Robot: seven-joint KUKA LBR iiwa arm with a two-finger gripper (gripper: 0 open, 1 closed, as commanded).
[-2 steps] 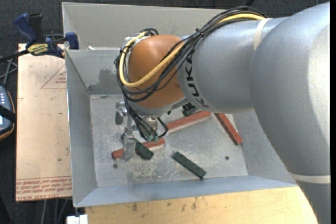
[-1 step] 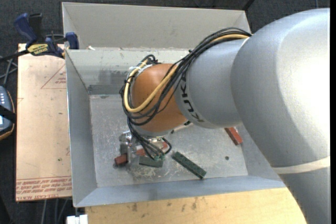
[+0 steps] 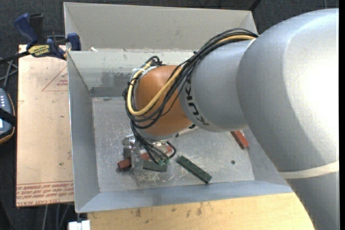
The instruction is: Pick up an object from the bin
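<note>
Claw [image 3: 141,152] is low at the bin floor, front-left area, under the orange wrist cover [image 3: 159,99]. Released or clenched: cannot tell, since the cover and cables [image 3: 141,110] hide most of it. Nothing seen gripped.

Just beside the claw: small dark red block [image 3: 125,165] to its lower left, flat green piece [image 3: 155,166] just below it. One of these is likely the thing to pick; which one, cannot tell. Further right, a dark green strip [image 3: 194,168] lies flat on the floor. An orange-red block [image 3: 241,139] lies well apart, by the arm.

Risks, as judged:
- Two pieces crowd the claw, so closing could catch both or nudge one aside.
- The flat green piece offers little to pinch and may slip.
- The claw sits near the floor of the bin [image 3: 81,132]; pressing lower could scrape metal.
</note>
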